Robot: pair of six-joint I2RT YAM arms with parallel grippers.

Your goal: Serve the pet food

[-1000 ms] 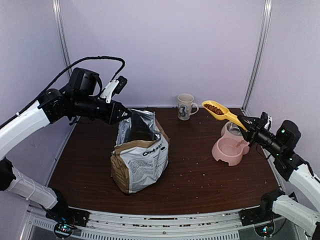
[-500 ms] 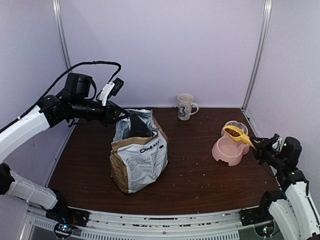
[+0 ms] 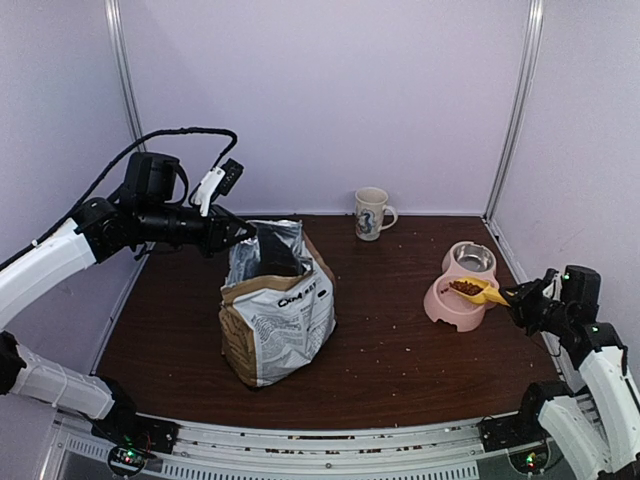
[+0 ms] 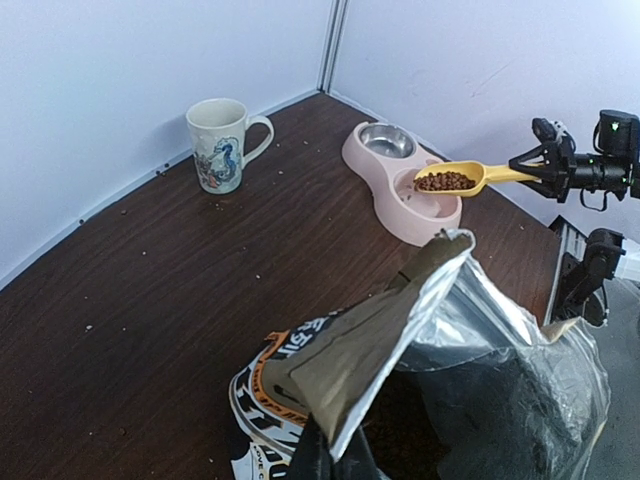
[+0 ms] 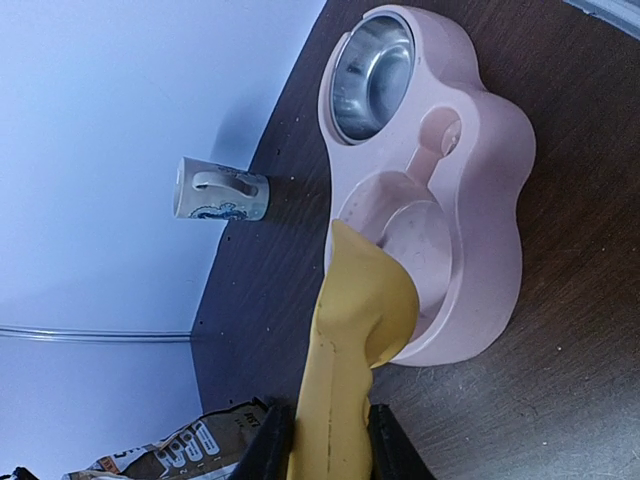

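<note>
The pet food (image 3: 466, 288) is a small heap of reddish-brown kibble in a yellow scoop (image 3: 480, 292), held level just over the front basin of the pink double bowl (image 3: 440, 305). My right gripper (image 3: 515, 298) is shut on the scoop's handle (image 5: 345, 400). From the left wrist the kibble (image 4: 445, 181) shows in the scoop (image 4: 482, 176) above the bowl (image 4: 385, 205). The right wrist view gives only the scoop's underside, so the kibble is hidden there. My left gripper (image 3: 245, 232) is shut on the rim of the open kraft bag (image 3: 278, 310), holding its foil mouth (image 4: 440, 300) up.
A cream mug (image 3: 371, 213) stands at the table's back edge. The bowl's rear basin holds a steel insert (image 3: 474, 258). Stray kibble crumbs dot the dark wooden table (image 3: 400, 360). Purple walls close in on the back and both sides.
My right arm has brought the loaded scoop down and toward the near right, from high beside the mug to just over the pink bowl's front basin. The left gripper keeps its hold on the bag.
</note>
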